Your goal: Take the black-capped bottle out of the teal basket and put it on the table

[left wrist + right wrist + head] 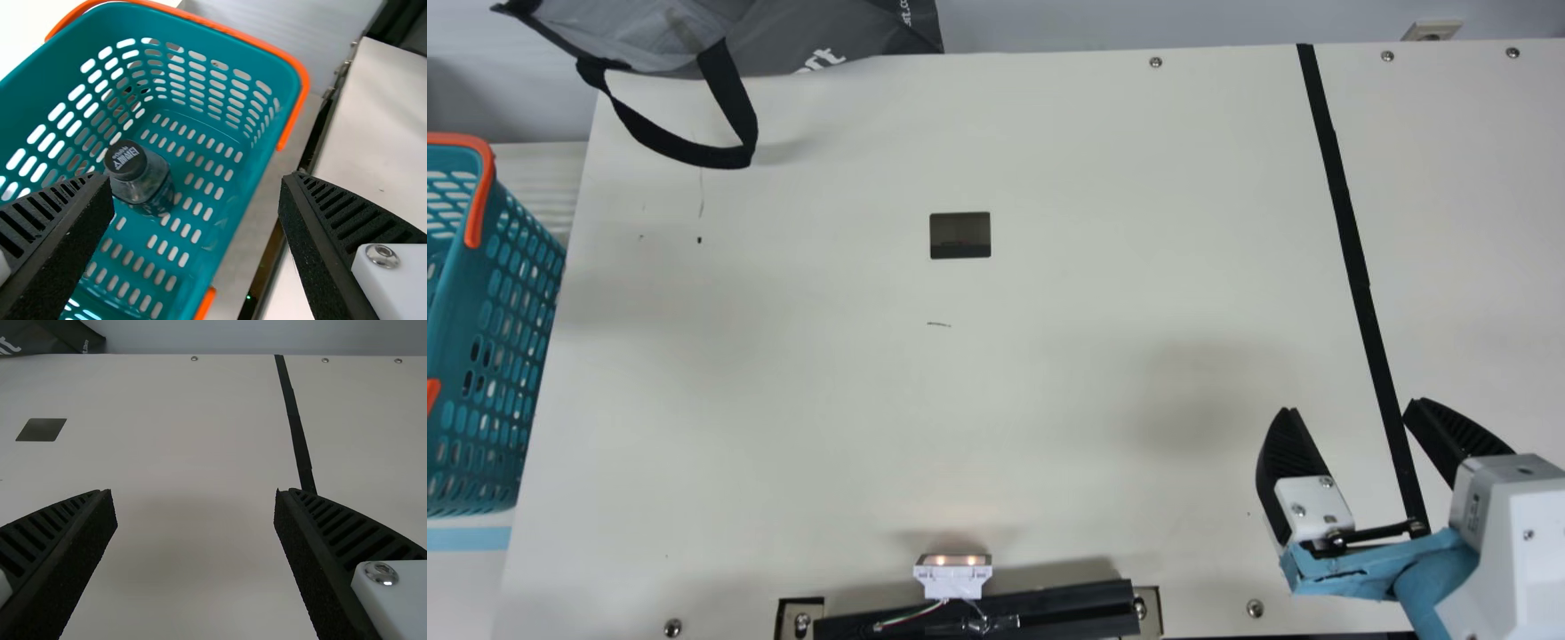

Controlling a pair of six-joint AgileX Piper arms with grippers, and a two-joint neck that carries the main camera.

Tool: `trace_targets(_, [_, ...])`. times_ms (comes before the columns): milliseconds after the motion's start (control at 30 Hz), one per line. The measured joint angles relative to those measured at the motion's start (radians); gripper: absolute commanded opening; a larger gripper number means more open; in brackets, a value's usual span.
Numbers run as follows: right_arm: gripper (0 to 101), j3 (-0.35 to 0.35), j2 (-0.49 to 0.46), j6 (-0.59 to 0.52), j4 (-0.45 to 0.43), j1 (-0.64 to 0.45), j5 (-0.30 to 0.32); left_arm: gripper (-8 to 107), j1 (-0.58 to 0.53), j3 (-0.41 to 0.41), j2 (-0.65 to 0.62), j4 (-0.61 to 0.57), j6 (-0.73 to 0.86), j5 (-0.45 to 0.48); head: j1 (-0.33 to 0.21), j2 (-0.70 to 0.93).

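"So, how far are we?"
"Barely begun, we'd judge: the black-capped bottle [148, 181] is inside the teal basket [120, 27]. Our left gripper [197, 193] and right gripper [1352, 409] gape wide, empty."
"Then we've gripping, lifting and placing on the table [1049, 356] left."

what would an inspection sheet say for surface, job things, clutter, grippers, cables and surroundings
surface: cream table, black strip, dark rectangle, small dark marks
job's things: black-capped bottle inside the teal basket, which sits beside the table's left edge
clutter: grey bag at the far left edge, its black handle over the table
grippers: left gripper open, right gripper open, neither holding anything
cables: thin wires at the lit white module, near edge
surroundings: wall socket behind, far right
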Motion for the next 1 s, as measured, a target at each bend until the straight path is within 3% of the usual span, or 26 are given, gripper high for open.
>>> trace_targets(367, [91, 0.0, 0.0, 0.0, 0.0, 0.0, 0.0, 107, 0.089, -0.08, 0.137, -0.117, 0.167, 0.031, 0.0, 0.0])
trace_targets(1000, [91, 0.0, 0.0, 0.0, 0.001, 0.0, 0.0, 107, 0.166, -0.161, 0.343, -0.212, 0.33, 0.025, 0.005, 0.0])
